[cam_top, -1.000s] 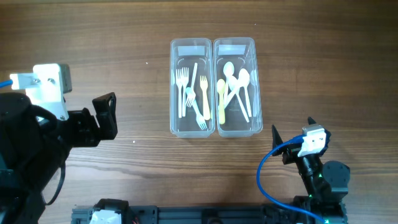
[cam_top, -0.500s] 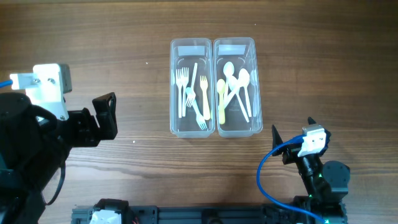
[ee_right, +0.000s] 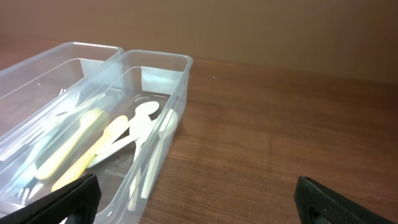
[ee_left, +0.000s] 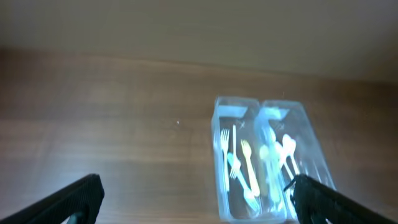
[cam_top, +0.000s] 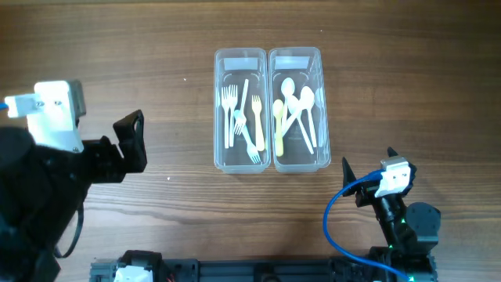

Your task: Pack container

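Left end effector (cam_top: 133, 142) has shifted slightly, spread wide; clear twin containers (cam_top: 268, 70) hold forks (cam_top: 239, 117) and spoons (cam_top: 297, 106).

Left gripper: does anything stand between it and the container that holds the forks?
Nothing visible does. Only bare table lies between the left gripper and the fork container.

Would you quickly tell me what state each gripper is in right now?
Left gripper: open, holding nothing.
Right gripper: open, holding nothing.
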